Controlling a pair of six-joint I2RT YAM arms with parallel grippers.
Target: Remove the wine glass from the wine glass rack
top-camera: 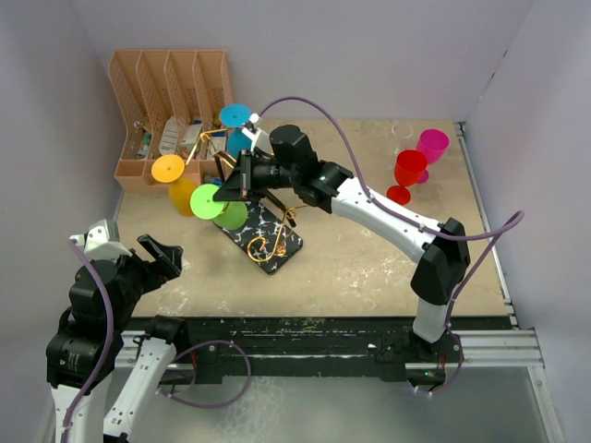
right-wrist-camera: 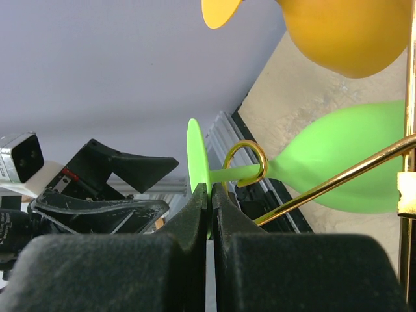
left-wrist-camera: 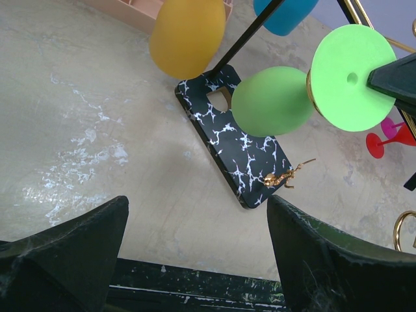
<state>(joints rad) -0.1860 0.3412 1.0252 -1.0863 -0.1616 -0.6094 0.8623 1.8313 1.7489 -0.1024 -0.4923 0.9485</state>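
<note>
Green wine glass (right-wrist-camera: 351, 162) hangs bowl-down and tilted on the rack (top-camera: 268, 242), mid-table, its stem threaded through a curled gold loop (right-wrist-camera: 245, 162) at the end of one wire arm, flat foot on the outer side of the loop. Right gripper (right-wrist-camera: 208, 195) is clamped nearly closed on the thin edge of that foot, fingers either side of the disc, nothing else in it. The step in hand looks like freeing the stem from the loop. Probably best to draw the glass along the arm toward wherever the curl opens, which can't be made out from here, rather than yank straight out, since the foot is wider than the loop and would snag. Edge pinch is thin, so the glass could pivot or slip; move slow and keep the disc flat between the fingers. Orange glass (top-camera: 183, 197) hangs just beside the green one, blue glass (top-camera: 235, 115) further back on the same rack, so keep the pull away from both, or the light stand may tip on its marbled base. Left gripper (left-wrist-camera: 197, 203) is wide open, holding nothing, raised well above the near-left part of the table, well apart from the rack; it could steady the base if needed.
</note>
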